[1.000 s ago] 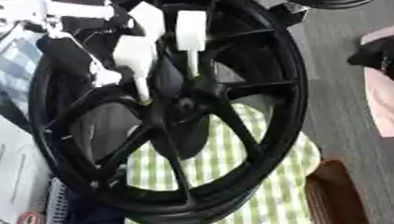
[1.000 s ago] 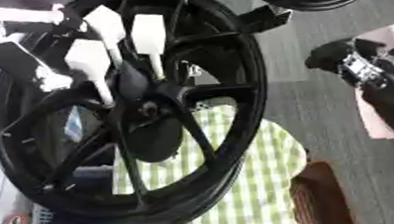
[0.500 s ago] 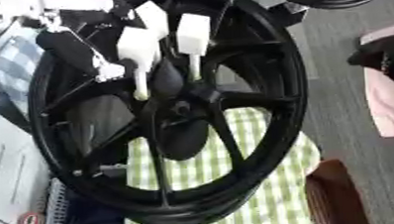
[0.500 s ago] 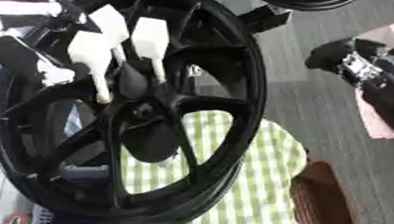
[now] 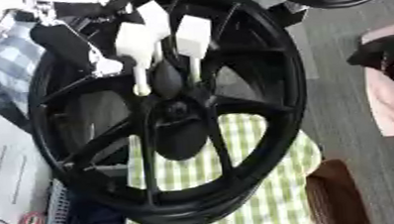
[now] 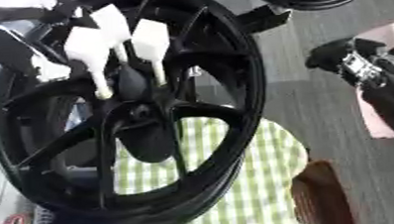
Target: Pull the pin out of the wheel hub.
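**Pin pull on the wheel hub: where to grab?**

So the left hand [image 5: 156, 35] is over the black wheel [image 5: 272, 79] with its black-and-white fingers [image 5: 193, 34] partly open. They're released and not wrapped around anything. The fingertips are close to the hub [image 5: 179, 110] but apart as far as I can see. The rim curves round on all sides of the hub, with spokes running out to either side of it.

The right hand [image 6: 353, 65] looks like the black-and-silver shape well off to the side. I can't tell what state it's in.

Honestly, I can't make out the pin itself, so I can't say just where at the hub it sits.

My take on handling:
- The wheel looks like rigid cast metal and heavy. It lies tilted on a green checked cloth [image 5: 267, 198], so I doubt it shifts much during the pull.
- The pin is probably small, stiff and smooth, so it could slip out of a fingertip pinch.
- I'd pinch it between thumb and a finger right at whatever part sticks out of the hub, then draw it straight along its axis. Pulling sideways would likely jam it in the bore.
- I can't tell how much room there is around the pin for the fingers to curl.
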Robot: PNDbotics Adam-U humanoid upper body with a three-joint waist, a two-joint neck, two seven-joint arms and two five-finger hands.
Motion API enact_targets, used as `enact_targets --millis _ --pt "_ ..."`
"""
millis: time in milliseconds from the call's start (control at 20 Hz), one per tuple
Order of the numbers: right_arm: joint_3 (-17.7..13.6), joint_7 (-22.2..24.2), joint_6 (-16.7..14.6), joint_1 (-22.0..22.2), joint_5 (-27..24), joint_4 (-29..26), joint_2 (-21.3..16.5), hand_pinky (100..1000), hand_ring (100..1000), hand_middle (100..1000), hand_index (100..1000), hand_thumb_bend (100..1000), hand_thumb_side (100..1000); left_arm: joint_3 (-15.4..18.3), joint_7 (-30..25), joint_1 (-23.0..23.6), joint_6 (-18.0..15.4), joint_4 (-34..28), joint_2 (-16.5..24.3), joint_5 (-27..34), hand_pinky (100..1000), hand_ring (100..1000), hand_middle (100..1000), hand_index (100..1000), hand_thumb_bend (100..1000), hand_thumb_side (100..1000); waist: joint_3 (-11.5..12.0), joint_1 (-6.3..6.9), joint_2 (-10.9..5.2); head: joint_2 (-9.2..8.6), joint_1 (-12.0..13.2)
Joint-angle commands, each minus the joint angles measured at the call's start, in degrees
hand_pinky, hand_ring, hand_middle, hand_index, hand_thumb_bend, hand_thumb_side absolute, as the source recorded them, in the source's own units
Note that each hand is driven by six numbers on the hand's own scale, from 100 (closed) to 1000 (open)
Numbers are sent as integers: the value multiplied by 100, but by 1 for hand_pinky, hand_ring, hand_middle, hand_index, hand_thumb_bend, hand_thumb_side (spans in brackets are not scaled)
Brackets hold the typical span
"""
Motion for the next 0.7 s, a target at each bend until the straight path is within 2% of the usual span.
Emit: enact_targets --millis 50,500,700 --pt "-54 -25 1 -25 -18 -122 -135 966 807 672 718 100 674 229 81 -42 14 -150 257 129 662 515 348 482 170 194 11 -7 -153 30 -20" --pt "-86 -53 -16 -7 -27 -122 -142 966 808 672 718 100 673 834 471 191 98 -525 635 567 657 508 334 474 105 190 78 -36 -170 57 -64" --pt "-155 -112 -61 50 -16 -122 -142 965 807 672 718 100 670 1302 769 470 73 -532 912 754 657 505 329 473 100 185 165 -77 -171 80 -141"
